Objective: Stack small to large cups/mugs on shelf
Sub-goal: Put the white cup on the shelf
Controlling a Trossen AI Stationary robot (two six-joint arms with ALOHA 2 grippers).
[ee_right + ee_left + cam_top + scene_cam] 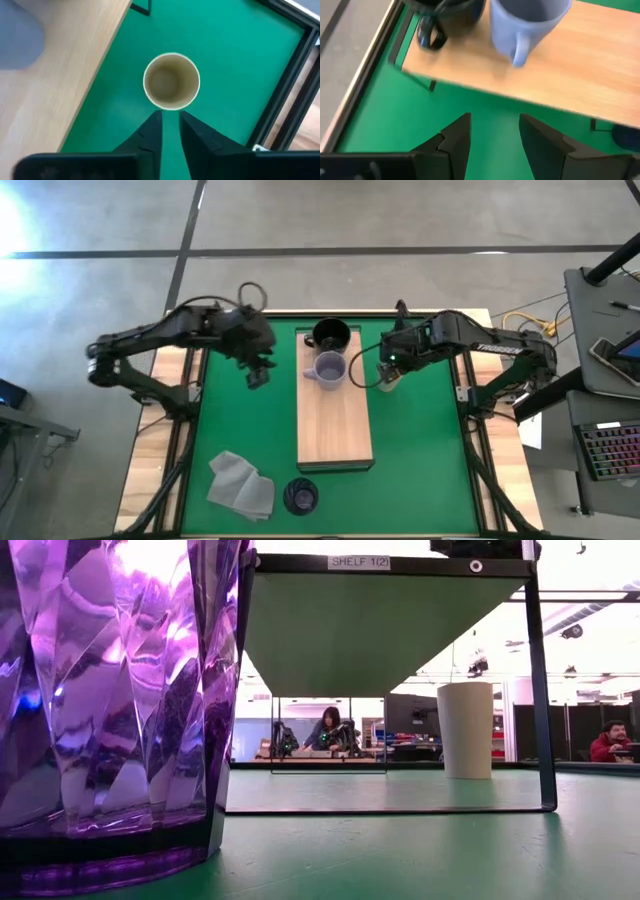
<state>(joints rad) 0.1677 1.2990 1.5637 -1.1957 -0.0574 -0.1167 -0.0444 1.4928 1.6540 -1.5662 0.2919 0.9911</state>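
The wooden shelf [335, 425] stands on thin black legs [545, 690] over the green mat. The black mug [331, 335] and the lavender mug [328, 370] sit upright on its far end, also in the left wrist view as black mug [447, 15] and lavender mug [525, 22]. The beige cup [389, 381] stands upright on the mat right of the shelf. My right gripper [171, 120] hovers above the beige cup [171, 81], fingers a narrow gap apart. My left gripper [495, 132] is open over the mat left of the shelf. The purple tumbler [300, 496] stands near the mat's near edge.
A grey folded cloth [241, 485] lies on the mat left of the tumbler. The tumbler [110, 690] fills the low view's left side; the beige cup [465, 730] shows beyond the shelf legs. Black frame rails [295, 85] run along the mat's right edge. People sit in the room behind.
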